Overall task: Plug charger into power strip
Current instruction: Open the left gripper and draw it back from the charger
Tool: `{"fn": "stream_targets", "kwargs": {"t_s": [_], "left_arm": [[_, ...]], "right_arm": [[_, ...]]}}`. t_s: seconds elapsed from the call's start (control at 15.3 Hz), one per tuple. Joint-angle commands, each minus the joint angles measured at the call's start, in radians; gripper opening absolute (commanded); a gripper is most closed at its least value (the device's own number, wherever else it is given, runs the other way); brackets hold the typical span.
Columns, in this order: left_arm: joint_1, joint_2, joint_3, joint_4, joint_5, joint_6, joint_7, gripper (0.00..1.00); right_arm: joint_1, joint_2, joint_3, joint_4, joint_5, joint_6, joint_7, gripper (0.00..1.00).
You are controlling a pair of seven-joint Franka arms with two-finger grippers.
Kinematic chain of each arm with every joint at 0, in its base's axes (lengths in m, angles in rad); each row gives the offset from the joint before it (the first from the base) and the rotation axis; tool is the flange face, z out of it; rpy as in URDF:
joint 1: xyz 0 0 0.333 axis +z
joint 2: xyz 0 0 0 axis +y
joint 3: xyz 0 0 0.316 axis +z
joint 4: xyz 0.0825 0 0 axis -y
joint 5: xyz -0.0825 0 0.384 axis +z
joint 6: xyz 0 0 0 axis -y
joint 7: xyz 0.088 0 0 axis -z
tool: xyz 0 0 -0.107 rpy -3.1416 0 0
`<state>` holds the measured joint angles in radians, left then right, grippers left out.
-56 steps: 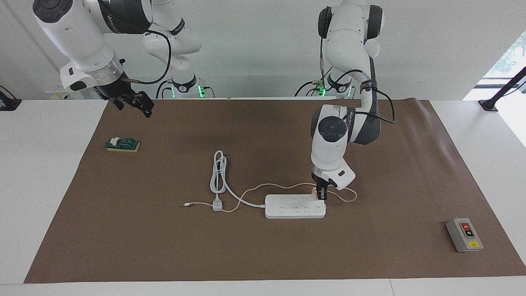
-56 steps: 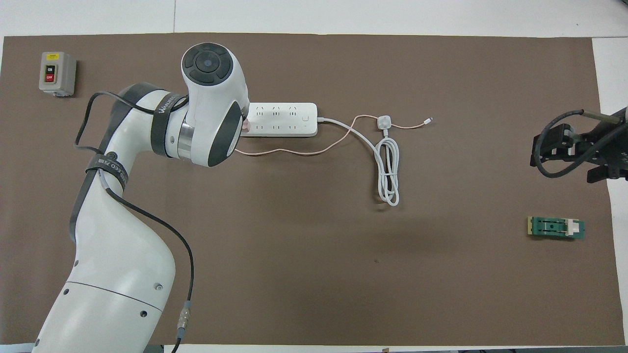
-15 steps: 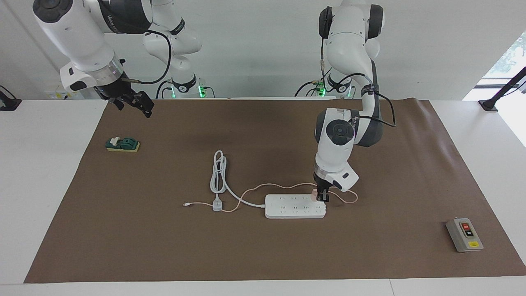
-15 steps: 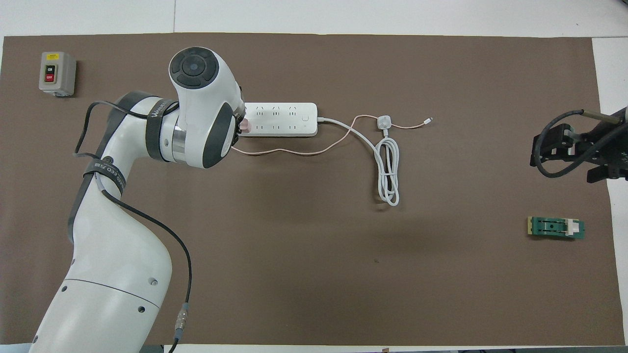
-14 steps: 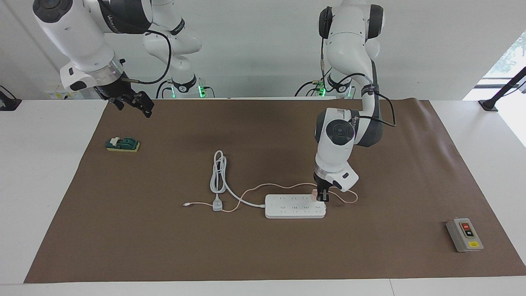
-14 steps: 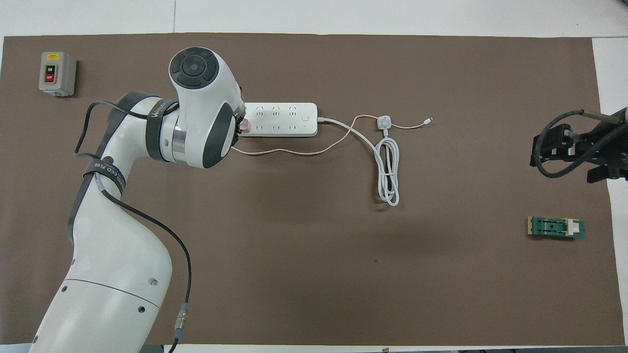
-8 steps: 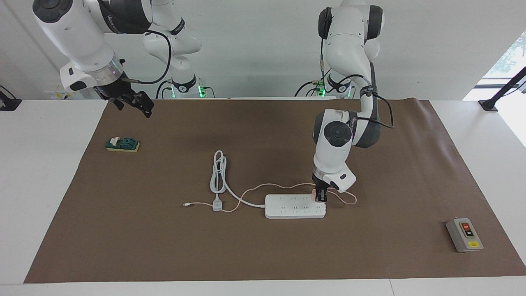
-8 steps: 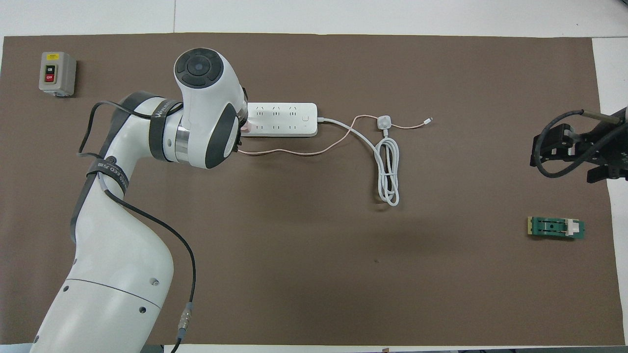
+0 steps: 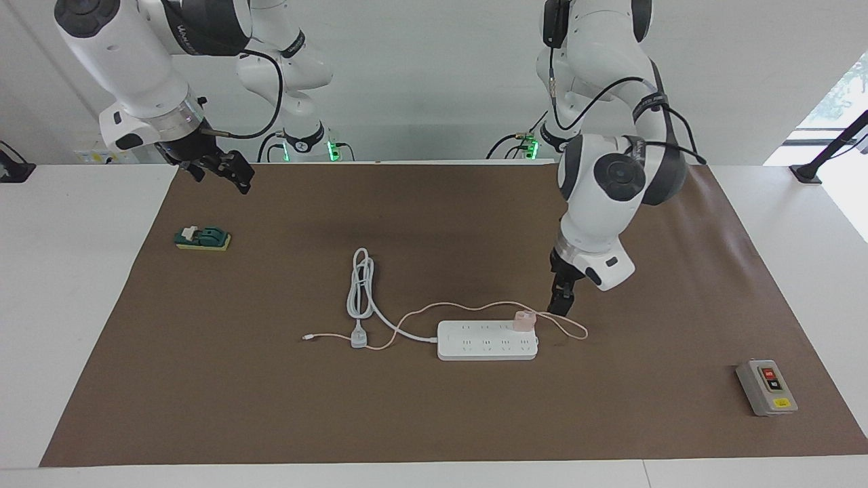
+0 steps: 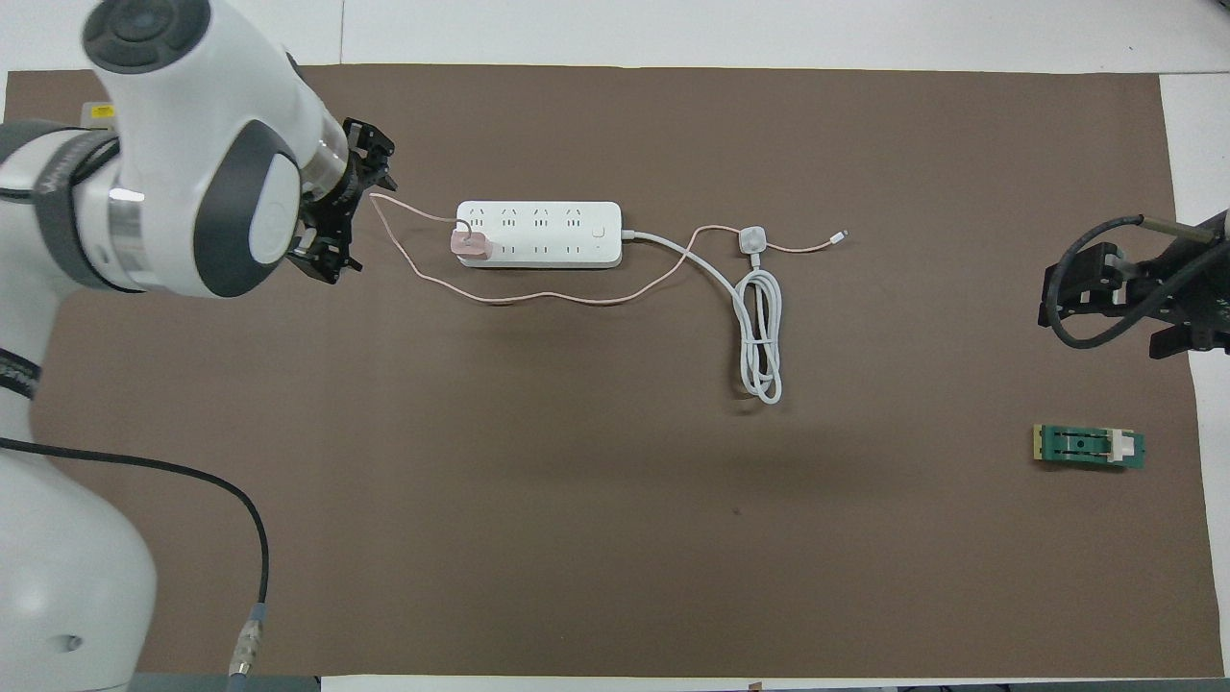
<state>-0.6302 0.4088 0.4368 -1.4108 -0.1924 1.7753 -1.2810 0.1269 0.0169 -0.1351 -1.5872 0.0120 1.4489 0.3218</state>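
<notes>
The pale pink charger (image 9: 523, 320) (image 10: 471, 244) stands by itself in a socket at the end of the white power strip (image 9: 485, 341) (image 10: 553, 234) toward the left arm's end of the table. Its thin pink cable (image 9: 468, 308) (image 10: 538, 299) loops over the mat. My left gripper (image 9: 561, 305) (image 10: 356, 211) is open and empty, raised over the mat and the cable just off that end of the strip. My right gripper (image 9: 239, 177) (image 10: 1057, 291) waits open in the air at the right arm's end of the mat.
The strip's thick white cord (image 9: 360, 285) (image 10: 759, 336) lies coiled, ending in a grey-white plug (image 9: 359, 337) (image 10: 752, 238). A grey switch box (image 9: 766, 388) sits at the left arm's end. A green block (image 9: 202, 238) (image 10: 1089, 447) lies below the right gripper.
The left gripper has opened, let go of the charger and lifted away toward the left arm's end, leaving the charger in the strip. The right arm has not moved.
</notes>
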Motion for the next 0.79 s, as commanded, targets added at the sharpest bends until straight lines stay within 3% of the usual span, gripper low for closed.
{"fn": "stream_targets", "kwargs": {"t_s": [0.0, 0.46, 0.72], "left_arm": [[0.009, -0.070, 0.055, -0.010, -0.002, -0.062, 0.284, 1.00], [0.033, -0.139, 0.232, -0.010, 0.024, -0.108, 0.963, 1.00], [0.073, -0.189, 0.256, -0.008, 0.025, -0.126, 1.062, 1.00]], "right_arm": [[-0.018, -0.026, 0.017, -0.028, -0.007, 0.004, -0.018, 1.00], [-0.018, -0.026, 0.017, -0.028, -0.007, 0.004, -0.018, 1.00], [-0.018, -0.026, 0.017, -0.028, -0.007, 0.004, -0.018, 1.00]]}}
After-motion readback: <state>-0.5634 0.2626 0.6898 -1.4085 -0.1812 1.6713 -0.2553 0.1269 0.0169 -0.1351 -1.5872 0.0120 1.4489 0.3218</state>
